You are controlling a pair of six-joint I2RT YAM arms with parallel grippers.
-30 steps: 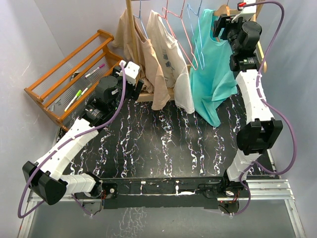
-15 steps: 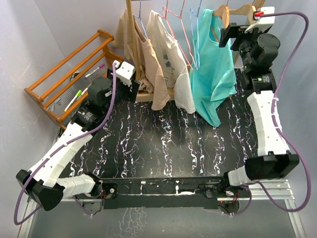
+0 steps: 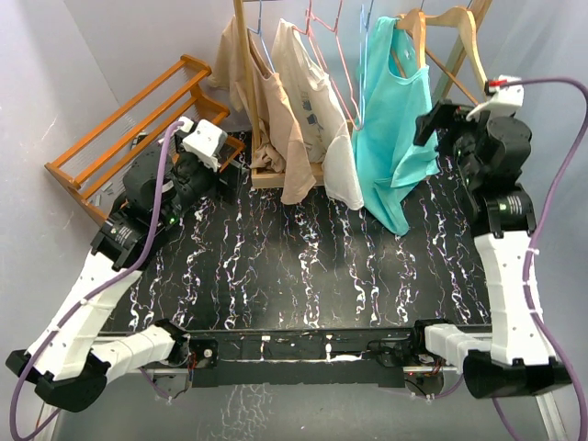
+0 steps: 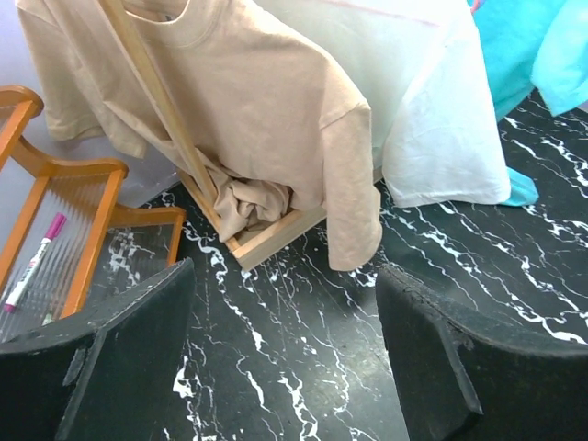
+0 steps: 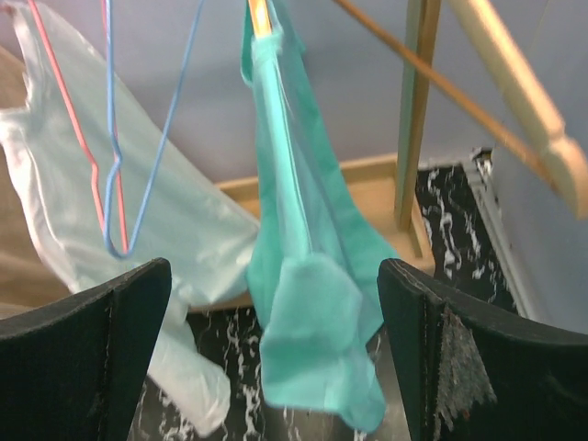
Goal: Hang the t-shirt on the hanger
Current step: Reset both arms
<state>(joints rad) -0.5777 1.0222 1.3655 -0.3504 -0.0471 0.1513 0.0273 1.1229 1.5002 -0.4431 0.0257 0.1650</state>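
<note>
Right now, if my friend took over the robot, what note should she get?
Left gripper: open, empty, over the table, away from the job.
Right gripper: open, empty, facing the t-shirt.
T-shirt hangs from both arms of its hanger; the other hanger is bare.
Done: both shoulders are on.
Left: probably just back the arms away.
</note>
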